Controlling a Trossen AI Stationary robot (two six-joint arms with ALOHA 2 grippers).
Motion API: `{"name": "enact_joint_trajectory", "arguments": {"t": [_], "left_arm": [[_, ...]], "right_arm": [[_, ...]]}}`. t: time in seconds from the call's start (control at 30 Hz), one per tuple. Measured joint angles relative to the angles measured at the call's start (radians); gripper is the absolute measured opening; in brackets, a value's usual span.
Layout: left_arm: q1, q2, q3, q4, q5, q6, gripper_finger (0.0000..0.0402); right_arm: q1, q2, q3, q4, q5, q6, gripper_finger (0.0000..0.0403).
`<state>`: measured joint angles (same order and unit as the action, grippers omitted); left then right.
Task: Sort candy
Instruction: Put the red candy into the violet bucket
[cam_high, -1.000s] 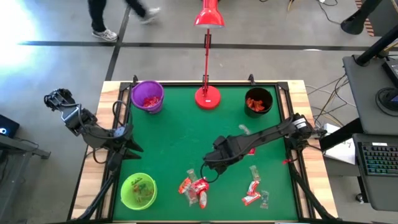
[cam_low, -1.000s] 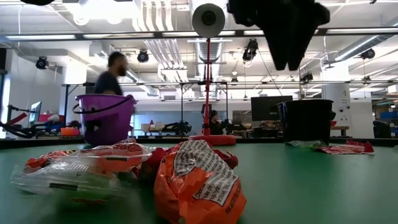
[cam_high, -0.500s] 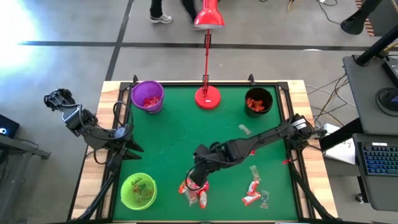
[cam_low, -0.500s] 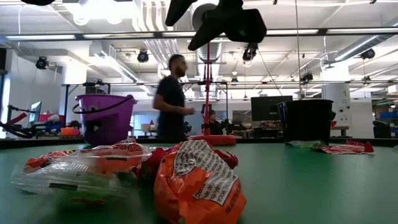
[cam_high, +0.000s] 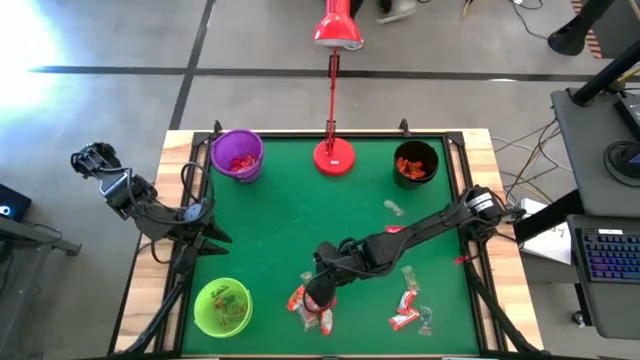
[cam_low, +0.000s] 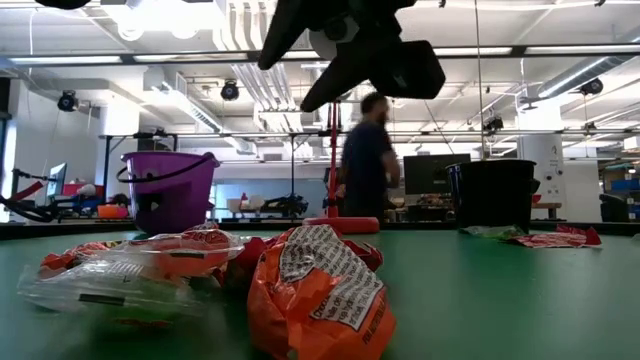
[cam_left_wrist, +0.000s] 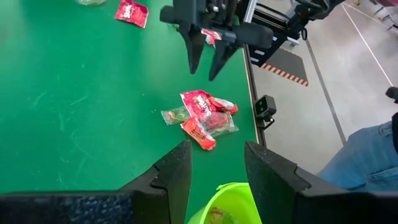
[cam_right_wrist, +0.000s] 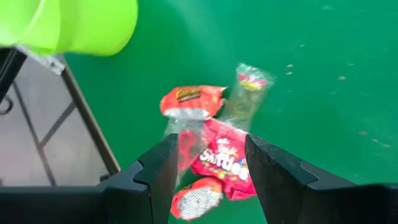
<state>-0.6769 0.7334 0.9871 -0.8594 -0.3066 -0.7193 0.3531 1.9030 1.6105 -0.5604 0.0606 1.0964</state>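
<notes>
The dark right arm stretches from its base at the table's right edge diagonally across toward the front centre, its two-finger right gripper (cam_high: 318, 292) pointing down with fingers (cam_left_wrist: 194, 51) spread apart, apparently holding nothing. The dark left arm sits folded beyond the table's left edge, its left gripper (cam_left_wrist: 216, 163) parted and empty.

Right arm (cam_high: 400, 238) overlaps part of the candy pile (cam_high: 312, 303) in the high view. Low view: nearest clear wrapper (cam_low: 105, 285) blurred, walking person (cam_low: 368, 160) motion-blurred, right gripper (cam_low: 350, 45) cut off by the upper edge. Right wrist view: green cup (cam_right_wrist: 74, 23) cropped by the frame.
</notes>
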Motion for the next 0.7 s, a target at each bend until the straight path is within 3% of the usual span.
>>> {"name": "enact_joint_trajectory", "arguments": {"t": [0.27, 0.53, 0.6, 0.7], "left_arm": [[0.000, 0.000, 0.000, 0.003, -0.032, -0.029, 0.0130], [0.000, 0.020, 0.000, 0.007, -0.157, -0.079, 0.0130], [0.000, 0.028, 0.000, 0.008, -0.193, -0.079, 0.0130], [0.000, 0.039, 0.000, 0.008, -0.218, -0.077, 0.0130]], "right_arm": [[0.001, -0.001, -0.013, -0.022, -0.027, -0.042, 0.0200], [0.014, -0.001, -0.021, -0.061, -0.044, -0.005, 0.0201], [0.020, -0.001, -0.032, -0.060, -0.067, -0.056, 0.0201], [0.037, -0.001, -0.061, -0.062, -0.070, -0.255, 0.0201]]}}
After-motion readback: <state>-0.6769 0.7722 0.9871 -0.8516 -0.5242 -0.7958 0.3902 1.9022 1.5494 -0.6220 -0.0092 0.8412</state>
